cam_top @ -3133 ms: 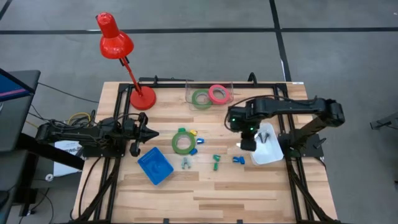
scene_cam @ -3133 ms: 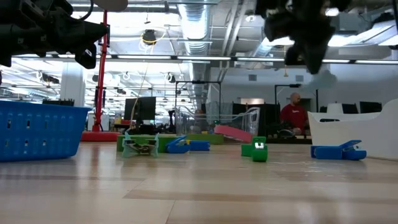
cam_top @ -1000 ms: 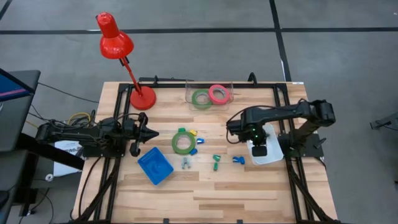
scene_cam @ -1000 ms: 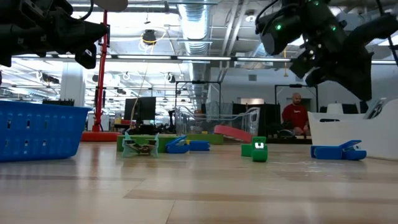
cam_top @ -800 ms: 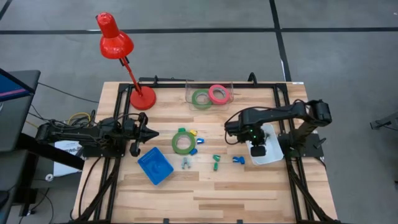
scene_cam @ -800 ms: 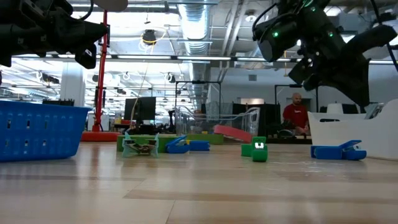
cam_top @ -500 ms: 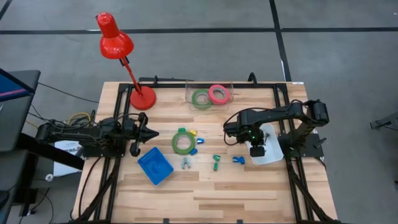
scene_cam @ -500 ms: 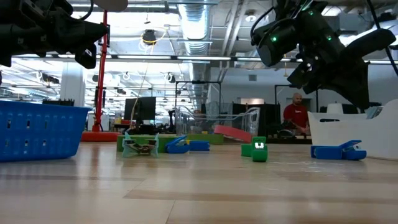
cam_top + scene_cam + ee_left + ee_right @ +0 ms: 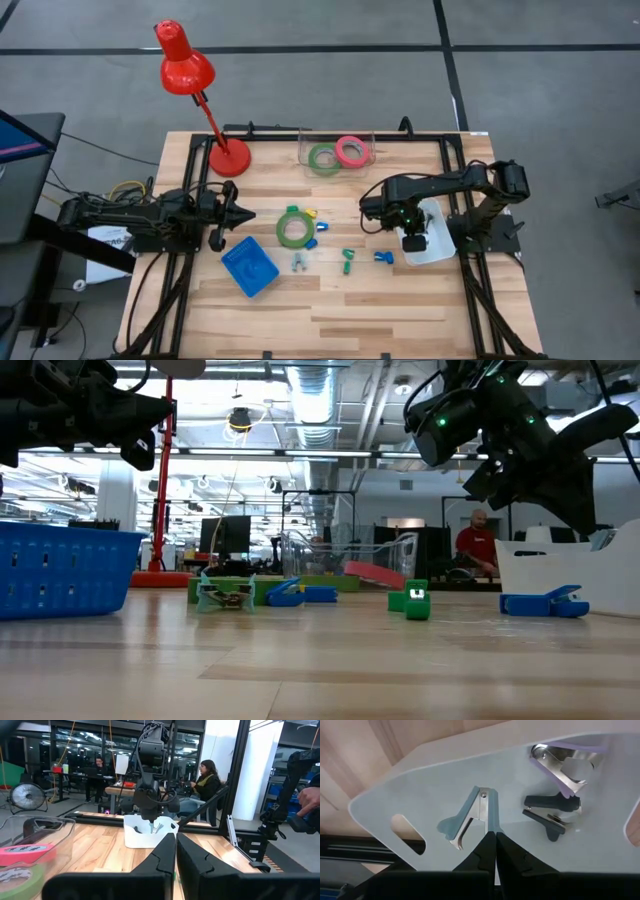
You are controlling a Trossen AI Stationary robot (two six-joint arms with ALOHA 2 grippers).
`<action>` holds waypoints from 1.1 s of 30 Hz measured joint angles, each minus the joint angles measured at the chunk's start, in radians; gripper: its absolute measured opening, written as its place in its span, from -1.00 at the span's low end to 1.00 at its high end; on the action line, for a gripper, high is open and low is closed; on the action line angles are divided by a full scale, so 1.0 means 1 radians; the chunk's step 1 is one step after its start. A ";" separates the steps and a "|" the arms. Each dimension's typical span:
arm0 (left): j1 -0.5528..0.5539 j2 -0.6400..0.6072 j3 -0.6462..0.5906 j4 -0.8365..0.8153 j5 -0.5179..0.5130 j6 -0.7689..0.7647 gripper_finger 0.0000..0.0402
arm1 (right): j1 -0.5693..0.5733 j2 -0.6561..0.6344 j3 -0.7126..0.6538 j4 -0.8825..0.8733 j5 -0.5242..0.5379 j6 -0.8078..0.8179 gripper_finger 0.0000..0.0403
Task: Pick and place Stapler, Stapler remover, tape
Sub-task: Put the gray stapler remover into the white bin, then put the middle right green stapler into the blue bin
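Observation:
My right gripper (image 9: 492,836) hangs over the white bin (image 9: 441,256) at the table's right, shut on a pale blue staple remover (image 9: 468,818). A lilac remover (image 9: 566,763) and a black one (image 9: 551,810) lie on the bin's floor. One green tape ring (image 9: 293,228) lies flat mid-table. A green ring (image 9: 322,158) and a pink ring (image 9: 351,151) sit in a clear container at the far edge. Small teal (image 9: 299,263), green (image 9: 347,260) and blue (image 9: 382,257) pieces lie on the wood. My left gripper (image 9: 245,213) waits shut at the left. My right gripper pinches the pale blue remover by its metal end (image 9: 488,819) between the two fingertips. The fingers slant steeply down from above, in line with the remover. The remover hangs below them inside the bin; whether its lower end touches the floor I cannot tell.
A blue basket (image 9: 249,267) stands near the table's front left, and a red desk lamp (image 9: 228,158) at the far left. Black frame rails run along the table's edges. People sit at desks in the room beyond (image 9: 473,543).

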 joint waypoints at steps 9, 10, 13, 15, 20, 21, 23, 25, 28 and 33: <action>0.000 0.000 0.000 0.000 0.000 0.000 -0.96 | 0.000 0.000 0.000 0.001 0.001 0.000 -0.89; 0.000 0.000 0.000 0.000 0.000 0.000 -0.96 | 0.000 0.000 0.000 0.003 0.001 0.001 -0.84; 0.000 0.000 0.000 0.000 0.000 0.000 -0.96 | 0.000 0.000 0.000 0.007 0.001 0.008 -0.70; 0.000 0.000 0.000 0.000 0.000 0.000 -0.96 | 0.000 -0.001 0.000 0.007 0.001 0.008 -0.62; 0.000 0.000 0.000 0.000 0.000 0.000 -0.96 | 0.000 -0.001 0.000 0.007 0.002 0.009 -0.49; 0.000 0.000 0.000 0.000 0.000 0.000 -0.96 | 0.000 -0.001 0.000 0.007 0.002 0.009 -0.47; 0.000 0.000 0.000 0.000 0.000 0.000 -0.96 | 0.000 -0.001 0.000 0.013 0.003 0.014 -0.45; 0.000 0.000 0.000 0.000 0.000 0.000 -0.96 | 0.000 -0.018 0.000 0.029 0.014 0.025 -0.44; 0.000 0.000 0.000 0.000 0.000 0.000 -0.96 | 0.001 -0.046 0.023 0.035 0.028 0.033 -0.44; 0.000 0.000 0.000 0.000 0.000 0.000 -0.96 | -0.002 -0.094 0.090 0.033 0.030 0.054 -0.44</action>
